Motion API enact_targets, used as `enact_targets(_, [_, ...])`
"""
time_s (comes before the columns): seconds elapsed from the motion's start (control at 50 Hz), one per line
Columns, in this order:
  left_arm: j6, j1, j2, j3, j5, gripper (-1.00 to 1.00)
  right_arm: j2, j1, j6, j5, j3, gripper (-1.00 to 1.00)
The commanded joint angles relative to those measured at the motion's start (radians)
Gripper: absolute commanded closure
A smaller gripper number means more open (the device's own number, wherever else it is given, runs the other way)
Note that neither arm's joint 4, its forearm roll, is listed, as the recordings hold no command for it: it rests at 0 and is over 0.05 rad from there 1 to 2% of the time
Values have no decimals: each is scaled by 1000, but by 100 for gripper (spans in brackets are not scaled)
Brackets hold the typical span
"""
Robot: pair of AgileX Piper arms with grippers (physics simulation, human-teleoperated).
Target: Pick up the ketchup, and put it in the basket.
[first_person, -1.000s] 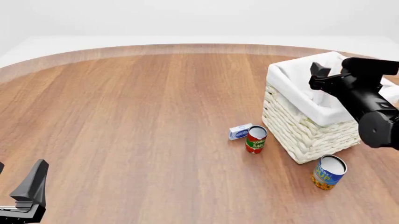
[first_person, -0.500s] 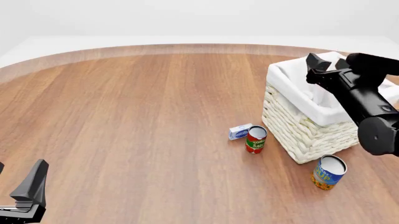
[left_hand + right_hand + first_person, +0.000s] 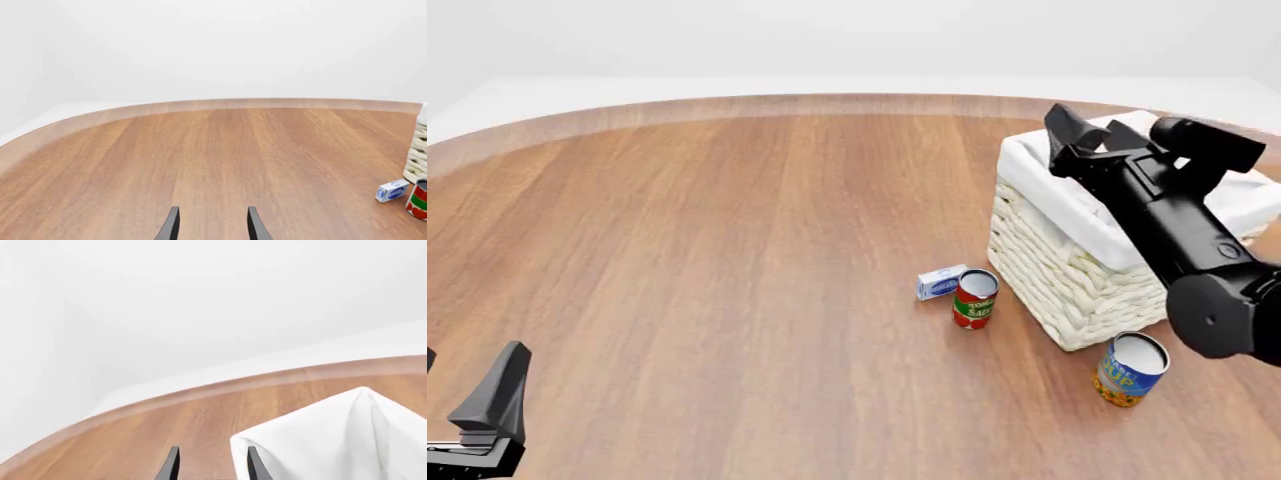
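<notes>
While no ketchup shows anywhere, maybe hidden inside the basket (image 3: 1068, 270), the right gripper (image 3: 1084, 138) hangs open and empty above it, so backing away seems next.

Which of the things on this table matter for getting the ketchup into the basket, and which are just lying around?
Part of the job:
basket
right pincer, open, above the basket's rim
ketchup: not visible in any view

Just lying about:
tomato sauce can
small blue and white box
blue and yellow can
left pincer, open over bare table
</notes>
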Motion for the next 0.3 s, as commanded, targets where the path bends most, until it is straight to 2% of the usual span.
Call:
enact_targets(0.02, [0,0,0,0,0,-100,-1,61,32,-19,1,-100])
enact_targets(0.3, [0,0,0,0,0,-100,18,145,45,-57,6,-100])
